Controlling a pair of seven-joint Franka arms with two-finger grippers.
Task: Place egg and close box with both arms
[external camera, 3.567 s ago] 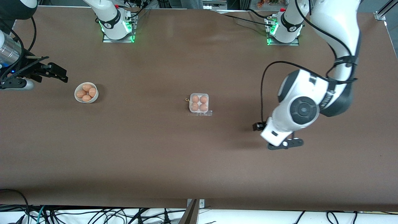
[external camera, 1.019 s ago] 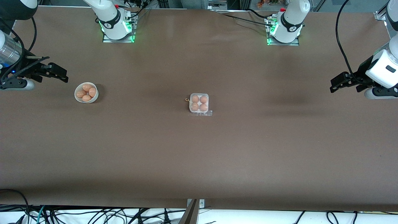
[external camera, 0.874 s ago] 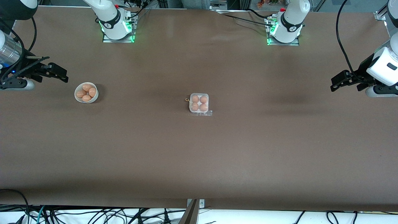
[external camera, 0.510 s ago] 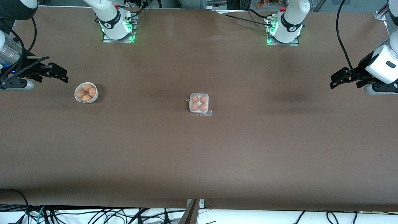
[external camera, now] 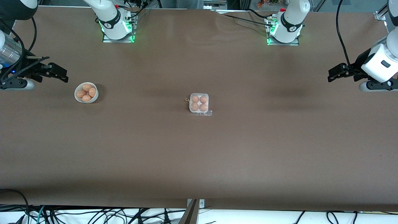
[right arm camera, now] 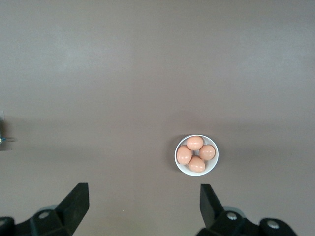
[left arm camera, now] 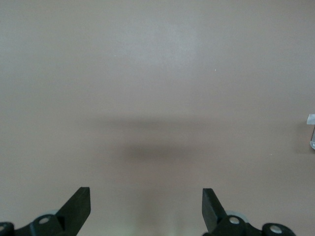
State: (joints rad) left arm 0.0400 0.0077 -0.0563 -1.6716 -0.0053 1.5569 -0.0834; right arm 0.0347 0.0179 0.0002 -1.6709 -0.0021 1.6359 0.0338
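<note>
The box (external camera: 199, 103) sits mid-frame in the front view, four eggs (external camera: 199, 103) in its cells, lid apparently down; if the latch is not caught, it could spring open unnoticed. Higher, toward the frame's left edge, a bowl (external camera: 86, 92) holds four more eggs. The right gripper (external camera: 57, 73) hangs over bare table beside it, fingers spread; the left gripper (external camera: 337, 72), also spread, hangs at the right edge.

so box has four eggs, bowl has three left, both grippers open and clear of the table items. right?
Not quite: the bowl holds four eggs, not three, as the right wrist view shows. The box does hold four, and the left gripper and right gripper are both open, away from the items.
</note>
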